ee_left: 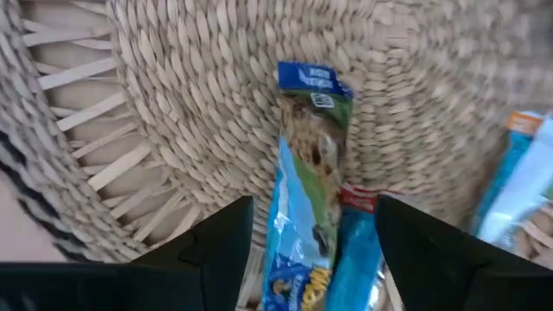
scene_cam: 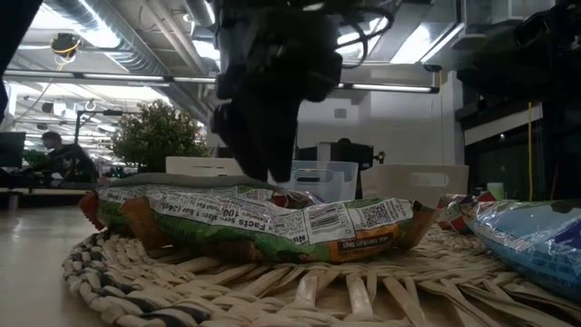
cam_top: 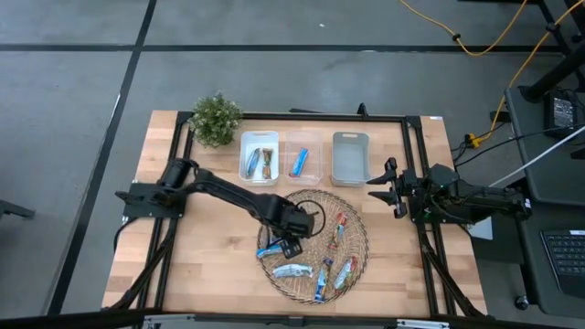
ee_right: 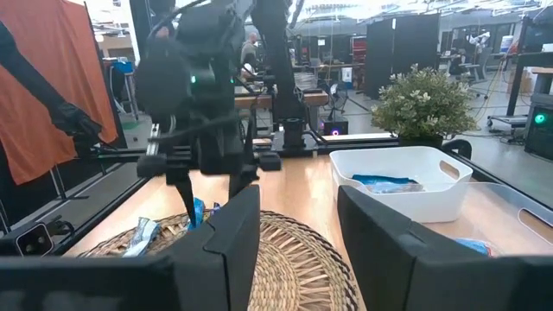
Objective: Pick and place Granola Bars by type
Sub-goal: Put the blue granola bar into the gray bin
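Note:
Several foil-wrapped granola bars lie flat in the round wicker basket (cam_top: pixel 358 239): one blue and green bar (cam_top: pixel 271 249), others (cam_top: pixel 292 270), (cam_top: pixel 322 279), (cam_top: pixel 345 271), (cam_top: pixel 340 228). My left gripper (cam_top: pixel 289 247) is open and hangs low over the basket's left part. In the left wrist view, its fingers (ee_left: pixel 226 238) stand on either side of the blue and green bar (ee_left: pixel 313 147) and a plain blue bar (ee_left: pixel 356 259). In the low view, the left gripper (scene_cam: pixel 263 168) is just above that bar (scene_cam: pixel 272 222). My right gripper (cam_top: pixel 384 187) waits, open, at the basket's right.
Three small bins stand in a row beyond the basket: a white one (cam_top: pixel 259 174) with bars in it, a clear one (cam_top: pixel 315 163) with one blue bar, and a grey one (cam_top: pixel 350 157). A potted plant (cam_top: pixel 217 119) stands at the far left.

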Controlling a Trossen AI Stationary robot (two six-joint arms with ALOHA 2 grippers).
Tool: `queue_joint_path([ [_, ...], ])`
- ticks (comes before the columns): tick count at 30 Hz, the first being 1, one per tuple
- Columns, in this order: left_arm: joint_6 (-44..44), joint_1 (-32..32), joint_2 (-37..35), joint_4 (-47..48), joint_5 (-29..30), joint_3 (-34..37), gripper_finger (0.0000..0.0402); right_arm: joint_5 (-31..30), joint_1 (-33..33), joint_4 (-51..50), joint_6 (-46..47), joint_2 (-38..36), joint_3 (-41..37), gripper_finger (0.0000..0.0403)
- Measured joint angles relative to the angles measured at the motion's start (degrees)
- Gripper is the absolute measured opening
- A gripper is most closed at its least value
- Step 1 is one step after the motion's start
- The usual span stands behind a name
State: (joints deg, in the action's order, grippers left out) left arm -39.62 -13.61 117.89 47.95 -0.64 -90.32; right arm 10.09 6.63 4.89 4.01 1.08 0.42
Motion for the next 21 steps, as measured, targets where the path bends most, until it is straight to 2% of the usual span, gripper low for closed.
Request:
queue_joint_path([
  [8, 1.43, 0.16, 3.19, -0.44, -1.90, 0.00, 0.0232, 0.02, 0.00, -0.04, 0.00, 0.01, 0.01, 0.0160],
  [12, 1.38, 0.62, 4.32, -0.33, -1.89, 0.00, 0.0216, 0.02, 0.00, -0.04, -0.01, 0.00, 0.01, 0.0160],
  [16, 0.05, 0.70, 4.65, 0.03, -1.88, -0.04, 0.0170, 0.02, 0.00, -0.04, 0.13, 0.01, -0.01, 0.0160],
  [21, -2.85, 0.68, 4.01, 0.27, -1.95, 0.04, 0.0074, 0.02, 0.00, -0.06, 0.18, 0.00, 0.01, 0.0160],
])
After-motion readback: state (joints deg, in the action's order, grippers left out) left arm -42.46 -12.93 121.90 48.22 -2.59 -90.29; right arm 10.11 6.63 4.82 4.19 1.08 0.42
